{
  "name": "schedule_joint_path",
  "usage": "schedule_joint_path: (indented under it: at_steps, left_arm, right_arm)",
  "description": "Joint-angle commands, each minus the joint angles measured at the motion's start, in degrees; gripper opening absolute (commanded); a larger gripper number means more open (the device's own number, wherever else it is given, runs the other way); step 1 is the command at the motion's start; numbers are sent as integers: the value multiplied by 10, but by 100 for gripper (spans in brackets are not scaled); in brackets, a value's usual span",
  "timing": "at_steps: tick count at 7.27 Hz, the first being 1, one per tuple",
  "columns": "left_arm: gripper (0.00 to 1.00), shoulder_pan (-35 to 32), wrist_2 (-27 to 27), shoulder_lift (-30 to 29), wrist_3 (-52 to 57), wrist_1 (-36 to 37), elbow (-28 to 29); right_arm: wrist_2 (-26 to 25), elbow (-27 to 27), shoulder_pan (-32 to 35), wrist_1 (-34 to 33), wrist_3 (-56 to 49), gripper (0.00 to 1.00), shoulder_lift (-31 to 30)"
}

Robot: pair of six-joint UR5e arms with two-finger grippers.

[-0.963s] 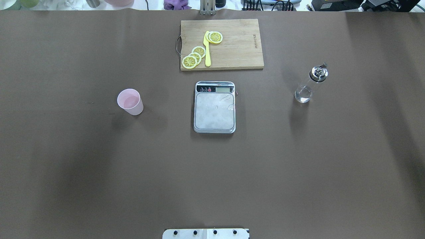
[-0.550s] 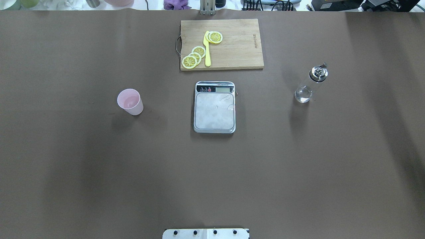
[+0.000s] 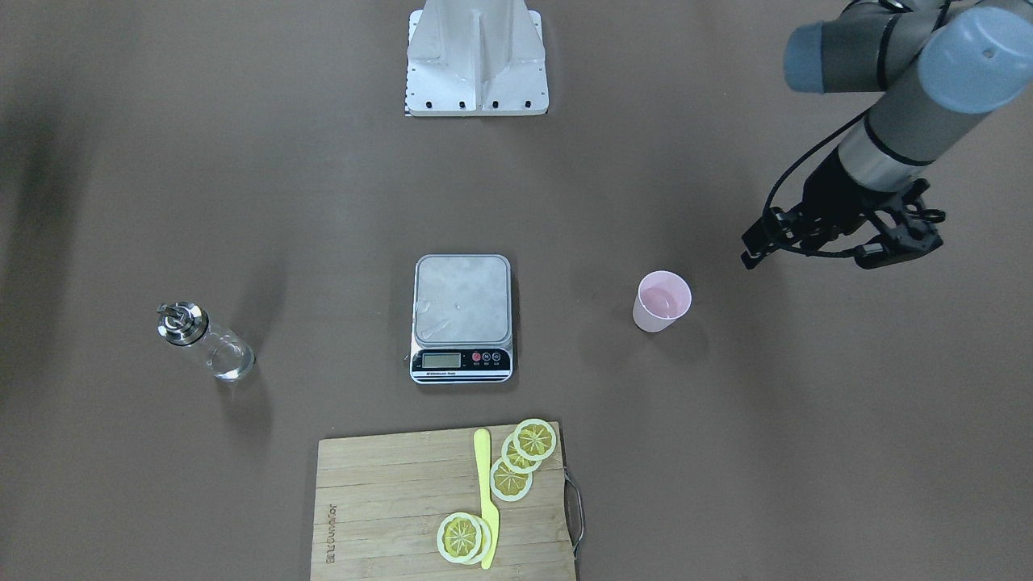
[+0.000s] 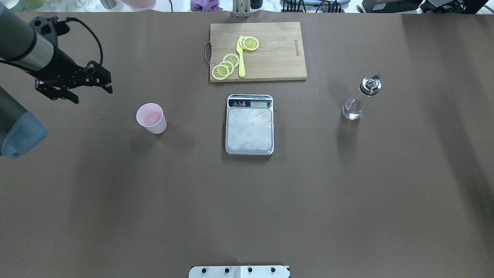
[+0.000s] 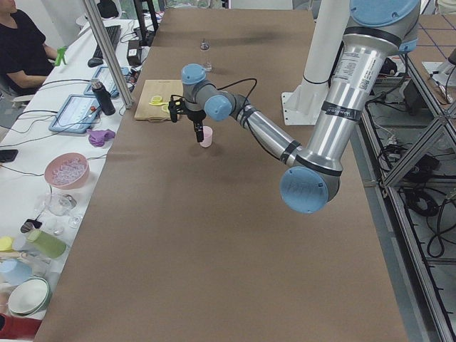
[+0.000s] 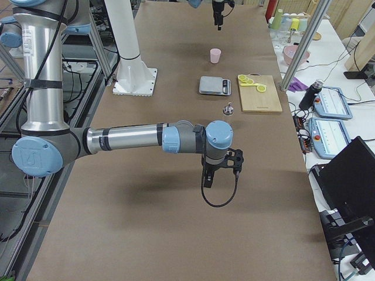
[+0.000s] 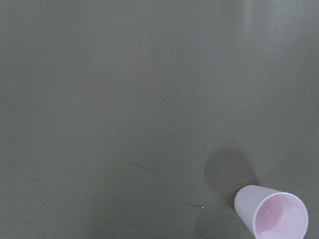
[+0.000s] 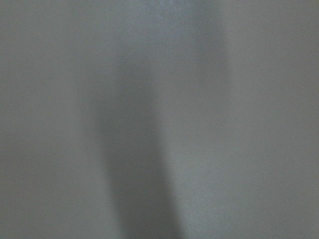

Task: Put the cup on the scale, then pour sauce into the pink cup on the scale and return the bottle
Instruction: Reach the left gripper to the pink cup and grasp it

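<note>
Left fingers (image 4: 67,96), spread apart, hover near the empty upright cup (image 4: 151,118).

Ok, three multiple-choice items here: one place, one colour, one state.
1. The small pale pink plastic cup stands: A on the brown table, robot-left of the flat steel scale; B on that scale; C in a gripper.
2. The plastic knife on the wooden cutting board is: A green; B yellow; C white.
3. The left gripper is: A shut on the cup; B shut on the knife; C open, empty.
A, bare table surrounds it; B, plainly yellow; C, jaws spread, nothing between.
</note>
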Motion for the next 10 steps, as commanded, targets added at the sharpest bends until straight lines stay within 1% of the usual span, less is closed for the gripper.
schedule_joint_path:
  at_steps: [1, 2, 3, 6, 8, 9, 10]
  left_arm:
    - [97, 45, 21, -1, -79, -118, 55]
    - [97, 61, 46, -3, -80, -119, 60]
    - [96, 78, 56, -6, -80, -120, 67]
    - [94, 94, 70, -23, -83, -121, 92]
    - [82, 94, 71, -32, -82, -121, 104]
    - [73, 94, 71, -37, -83, -122, 111]
    - [59, 95, 71, -37, -83, -126, 112]
  right_arm:
    - [0, -2, 0, 20, 0, 100, -2]
    - [0, -2, -4, 21, 1, 100, -1]
    - [0, -3, -10, 21, 6, 100, 0]
    - [0, -3, -19, 21, 25, 100, 4]
    - [0, -3, -19, 21, 27, 100, 5]
    - [0, -3, -19, 21, 27, 100, 6]
    - [0, -4, -19, 21, 27, 100, 6]
